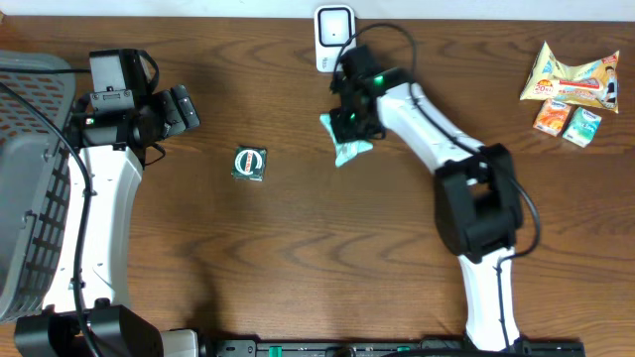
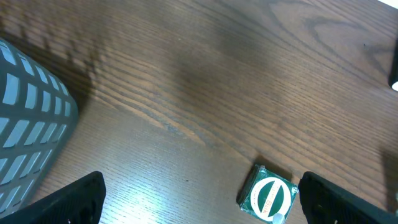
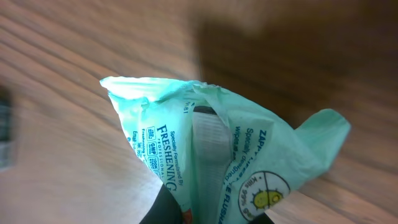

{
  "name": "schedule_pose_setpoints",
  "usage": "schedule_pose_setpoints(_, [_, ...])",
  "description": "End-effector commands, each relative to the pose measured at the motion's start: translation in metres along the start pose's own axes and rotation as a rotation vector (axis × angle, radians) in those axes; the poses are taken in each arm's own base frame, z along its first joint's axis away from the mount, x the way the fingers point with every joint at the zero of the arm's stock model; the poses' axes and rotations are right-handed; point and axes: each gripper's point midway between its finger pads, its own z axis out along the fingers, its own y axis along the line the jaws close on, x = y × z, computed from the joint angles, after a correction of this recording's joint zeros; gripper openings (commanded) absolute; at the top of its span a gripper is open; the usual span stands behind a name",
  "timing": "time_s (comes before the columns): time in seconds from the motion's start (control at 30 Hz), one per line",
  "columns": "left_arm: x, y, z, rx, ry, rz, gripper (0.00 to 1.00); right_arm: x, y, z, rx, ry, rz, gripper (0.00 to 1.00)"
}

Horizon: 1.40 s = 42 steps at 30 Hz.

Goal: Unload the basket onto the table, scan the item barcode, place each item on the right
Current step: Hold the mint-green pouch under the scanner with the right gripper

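Right gripper [image 1: 349, 121] clamped tight on mint-green wipes packet [image 3: 205, 149], near far edge of table [image 1: 298, 258], left gripper [image 1: 182, 107] spread wide, holding nothing, near left edge

The green packet [image 3: 205, 155] has words on it. The biggest word is "FRESHENING". Under it, in small letters, is "PROFESSIONAL", and beside it is "Specially Formulated By". Little boxes nearby hold tiny letters, and one looks like "GMP". The other side says "wipes" and has a word that starts "ZAPP". A round sign with a yellow germ says "Kills 99.9%".

The small green square pack [image 2: 268, 196] has a white oval with a red stripe. Its letters are too small to read.

The yellow bag [image 1: 572, 77] shows what looks like "20".
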Motion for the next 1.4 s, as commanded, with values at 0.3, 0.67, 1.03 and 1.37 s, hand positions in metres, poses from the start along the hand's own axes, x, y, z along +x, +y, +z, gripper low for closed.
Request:
schedule_pose_setpoints(0.3, [0.003,0.003,0.003,-0.012,0.010,-0.011,0.97,-0.054,0.044,-0.111,-0.248,-0.283,-0.055,0.01])
schedule_pose_setpoints(0.67, [0.003,0.003,0.003,-0.012,0.010,-0.011,0.98,-0.047,0.072,-0.167,-0.373,-0.303,0.084,0.01])
schedule_pose_setpoints(1.03, [0.003,0.003,0.003,-0.012,0.010,-0.011,0.98,-0.032,0.041,-0.159,-0.150,-0.273,0.318,0.01])
schedule_pose_setpoints(1.37, [0.003,0.003,0.003,-0.012,0.010,-0.011,0.97,-0.035,0.058,-0.157,-0.024,-0.346,0.181,0.01])
